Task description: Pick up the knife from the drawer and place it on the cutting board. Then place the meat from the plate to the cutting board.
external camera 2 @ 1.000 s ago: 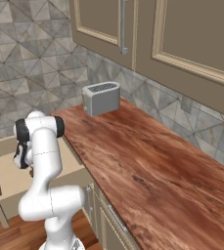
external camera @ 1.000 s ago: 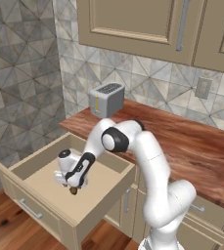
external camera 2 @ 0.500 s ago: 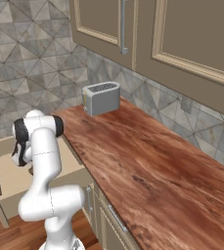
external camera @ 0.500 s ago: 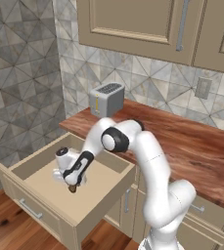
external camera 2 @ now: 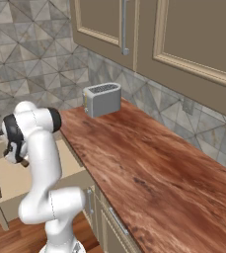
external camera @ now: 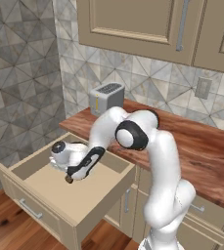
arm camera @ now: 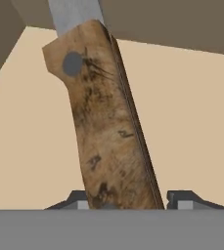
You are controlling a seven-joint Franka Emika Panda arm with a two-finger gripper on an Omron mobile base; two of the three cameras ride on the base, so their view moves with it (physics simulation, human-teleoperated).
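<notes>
gripper (arm camera: 125, 202): jaws now drawn in around the knife (arm camera: 103, 117) handle, apparently clamping it, wide apart a second ago | knife: low inside the open drawer (external camera: 91, 197) | arm: clearly moved

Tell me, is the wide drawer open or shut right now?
Open. The drawer is pulled well out from the cabinet, its tan floor exposed, with the pincer reaching down inside it.

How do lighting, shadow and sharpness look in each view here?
Left base view: even light, soft shade under the arm in the drawer. Right base view: faint sheen on the counter, no glare. Hand view: knife handle so close its grain looks smeared; fingers barely visible.
</notes>
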